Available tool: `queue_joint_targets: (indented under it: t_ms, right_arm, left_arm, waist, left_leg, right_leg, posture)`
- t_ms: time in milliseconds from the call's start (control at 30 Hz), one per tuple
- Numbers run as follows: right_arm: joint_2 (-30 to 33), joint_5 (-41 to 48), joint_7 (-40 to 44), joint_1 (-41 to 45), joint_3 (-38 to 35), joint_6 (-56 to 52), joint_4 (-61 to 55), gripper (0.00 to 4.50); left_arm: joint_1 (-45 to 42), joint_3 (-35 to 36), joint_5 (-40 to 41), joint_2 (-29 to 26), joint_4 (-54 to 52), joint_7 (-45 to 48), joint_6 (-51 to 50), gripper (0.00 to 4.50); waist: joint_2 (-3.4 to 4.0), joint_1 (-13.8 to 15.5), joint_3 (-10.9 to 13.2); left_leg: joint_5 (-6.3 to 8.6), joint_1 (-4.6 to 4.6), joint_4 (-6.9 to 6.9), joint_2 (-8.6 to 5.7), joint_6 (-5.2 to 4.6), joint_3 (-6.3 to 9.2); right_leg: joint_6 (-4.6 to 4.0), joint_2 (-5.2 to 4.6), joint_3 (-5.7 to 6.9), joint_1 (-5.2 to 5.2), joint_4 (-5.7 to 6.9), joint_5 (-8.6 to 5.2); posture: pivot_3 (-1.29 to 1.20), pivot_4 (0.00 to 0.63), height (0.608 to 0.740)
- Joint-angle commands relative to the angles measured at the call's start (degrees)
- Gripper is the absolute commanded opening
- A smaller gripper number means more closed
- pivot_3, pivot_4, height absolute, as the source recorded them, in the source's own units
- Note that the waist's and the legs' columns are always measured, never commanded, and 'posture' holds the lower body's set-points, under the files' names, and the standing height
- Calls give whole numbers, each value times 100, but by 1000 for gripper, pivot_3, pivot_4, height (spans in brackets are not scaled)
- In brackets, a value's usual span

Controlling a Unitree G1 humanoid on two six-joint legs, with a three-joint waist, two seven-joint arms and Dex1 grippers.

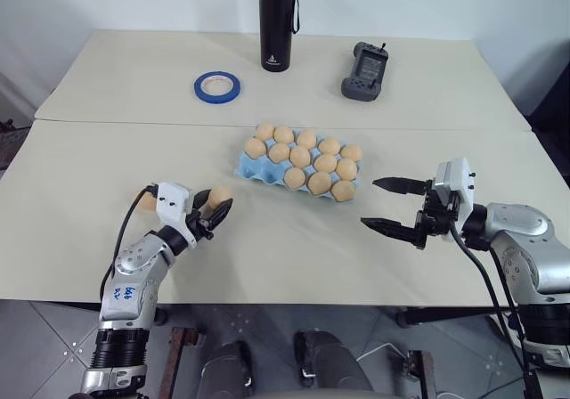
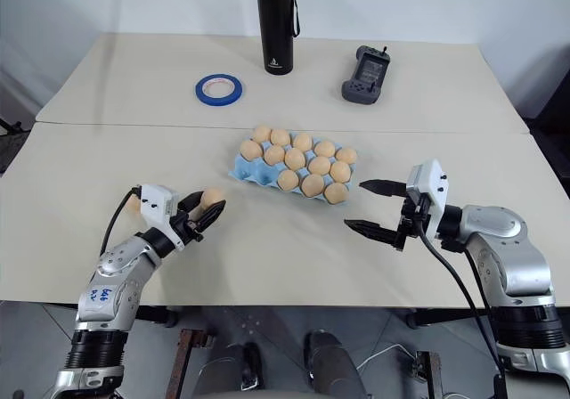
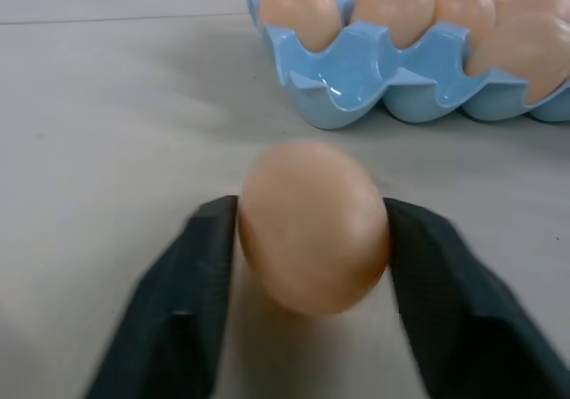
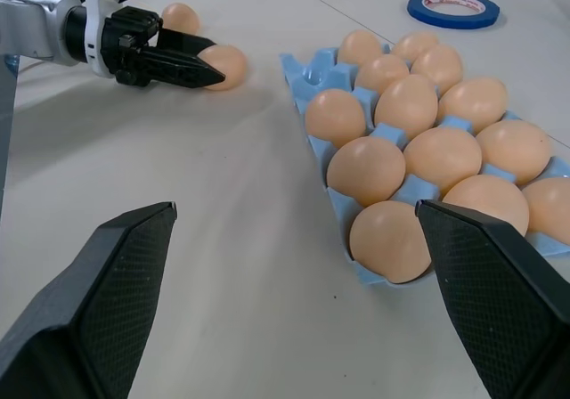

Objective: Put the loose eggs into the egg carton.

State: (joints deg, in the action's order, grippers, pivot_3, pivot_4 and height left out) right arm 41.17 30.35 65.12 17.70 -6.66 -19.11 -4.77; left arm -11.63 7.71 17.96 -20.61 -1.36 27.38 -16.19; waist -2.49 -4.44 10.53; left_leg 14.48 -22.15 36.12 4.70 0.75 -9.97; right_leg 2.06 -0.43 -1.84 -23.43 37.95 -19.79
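My left gripper (image 1: 218,207) is shut on a tan loose egg (image 3: 312,225) that rests on the table, one black finger pressed against each side. A second loose egg (image 1: 145,200) lies just behind that hand, partly hidden by the wrist. The light blue egg carton (image 1: 245,164) sits mid-table, nearly full of eggs, with an empty cup (image 3: 343,92) at the corner nearest the held egg. At the right, my right gripper (image 1: 369,203) hangs open just above the table, near the carton's right end, with nothing between its fingers.
A black bottle (image 1: 276,20) stands at the far edge. A blue tape ring (image 1: 217,86) lies to its left and a dark handheld device (image 1: 365,71) to its right. A seam (image 1: 107,122) runs across the table behind the carton.
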Motion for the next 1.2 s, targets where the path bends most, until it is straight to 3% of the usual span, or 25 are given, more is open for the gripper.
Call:
queue_joint_targets:
  t_ms: [33, 133, 367, 633, 833, 1000, 1200]
  right_arm:
    - [7, 72, -12, 23, -74, 35, -224, 4500]
    - [9, 63, -18, 19, -74, 44, -219, 4500]
    - [1, 19, -68, 36, -81, 89, -173, 4500]
    - [-18, 4, -212, -90, -126, 123, -264, 4500]
    - [-5, 6, -327, -239, -177, 126, -368, 4500]
    - [15, 25, -402, -354, -230, 136, -445, 4500]
    - [14, 15, -443, -414, -231, 159, -456, 4500]
  left_arm:
    - [-189, -89, -57, -8, -134, 55, 137, 1574]
    - [-374, -144, -210, 12, -122, -13, 316, 1360]
    - [-1156, -541, -358, 405, 285, 100, 754, 1360]
    - [-2197, -873, -567, 956, 1697, 379, 1737, 1360]
    - [-2884, -843, -724, 1051, 2941, 479, 2385, 1360]
    - [-3010, -910, -783, 1050, 3175, 621, 2344, 1360]
    - [-2790, -973, -778, 1020, 2726, 771, 2126, 3263]
  waist:
    - [0, 10, 0]
    - [0, 15, 0]
    - [0, 103, 0]
    - [0, 149, 0]
    - [0, 133, 0]
    - [0, 141, 0]
    - [0, 142, 0]
  left_leg:
    - [0, 0, 1, 0, 0, 0]
    - [0, 0, 2, 0, 0, 0]
    - [-1, 0, 4, -2, 0, -2]
    - [-3, -2, 9, -2, 2, -3]
    - [-3, -1, 9, -2, 3, -4]
    - [-4, -4, 8, -2, 4, -5]
    - [-4, -4, 13, -2, 4, -5]
  right_leg:
    - [1, 0, 0, 0, 0, 0]
    - [3, 0, 0, 1, 0, 2]
    - [5, 0, -1, 1, 0, 3]
    - [6, 2, -2, 0, 1, 3]
    - [8, 4, -3, -1, 0, 4]
    - [9, 5, -3, -4, 0, 3]
    - [9, 4, -3, -3, 5, 3]
  posture:
    - [0, 150, 740]
    - [0, 150, 740]
    - [0, 150, 740]
    - [0, 150, 740]
    - [0, 150, 740]
    - [0, 150, 740]
    - [0, 150, 740]
